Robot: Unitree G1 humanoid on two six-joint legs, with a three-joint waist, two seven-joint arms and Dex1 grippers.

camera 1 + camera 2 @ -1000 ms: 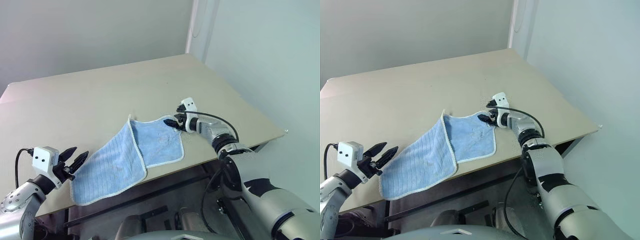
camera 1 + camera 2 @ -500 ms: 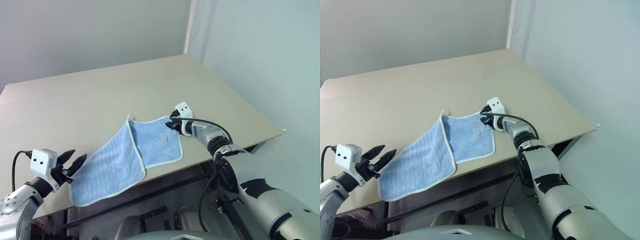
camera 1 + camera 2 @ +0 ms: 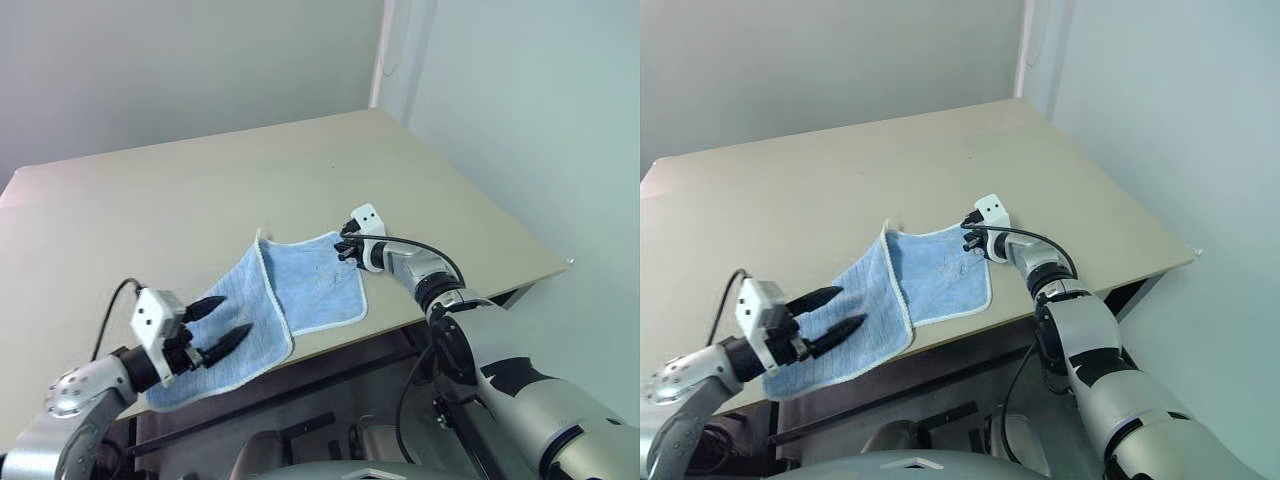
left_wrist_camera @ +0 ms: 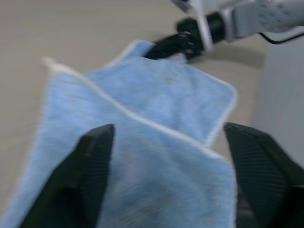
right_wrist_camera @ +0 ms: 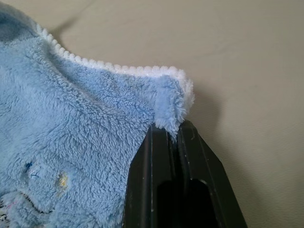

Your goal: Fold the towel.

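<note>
The light blue towel (image 3: 300, 285) lies creased on the tan table (image 3: 200, 190) near its front edge, with one half lapped along a white-edged ridge. My right gripper (image 3: 343, 250) is shut on the towel's far right corner. In the right wrist view the two black fingers (image 5: 159, 156) press together on the fluffy corner (image 5: 168, 107). My left gripper (image 3: 233, 318) hovers open over the towel's near left part, with nothing between its widely spread fingers (image 4: 95, 161). The left wrist view looks across the towel (image 4: 156, 109) to the right gripper (image 4: 171, 45).
The table's front edge (image 3: 330, 345) runs just below the towel, and its right edge (image 3: 520, 225) drops off beside a pale wall. Bare tabletop stretches behind and to the left of the towel.
My left gripper swung right from beside the towel's left end to above it and opened wider. My right gripper closed on the far right corner and stayed in place.
</note>
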